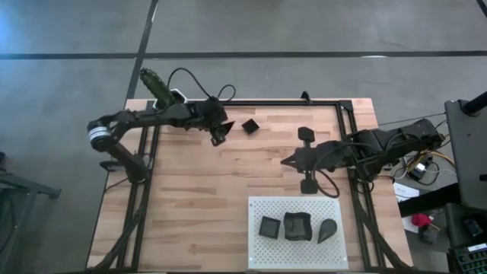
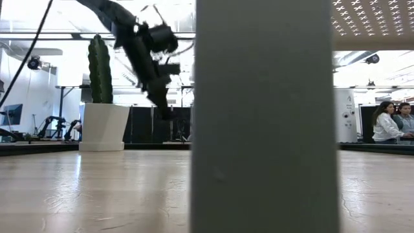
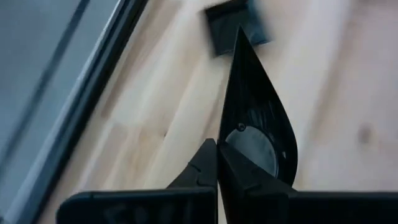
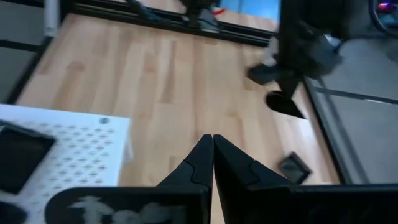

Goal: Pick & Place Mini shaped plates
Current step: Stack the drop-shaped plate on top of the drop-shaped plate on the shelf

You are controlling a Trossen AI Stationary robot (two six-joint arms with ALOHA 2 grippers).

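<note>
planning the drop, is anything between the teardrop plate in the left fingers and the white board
Nothing visible blocks it. The left gripper holds the black teardrop plate above bare wood; the white perforated board lies across open table. The right gripper hangs beside that path, shut and empty.

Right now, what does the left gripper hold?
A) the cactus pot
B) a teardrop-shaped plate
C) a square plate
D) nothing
B: in the left wrist view the left gripper is shut on a teardrop-shaped plate, pinched by its rim, while a small square plate lies on the wooden table beyond it.
</note>
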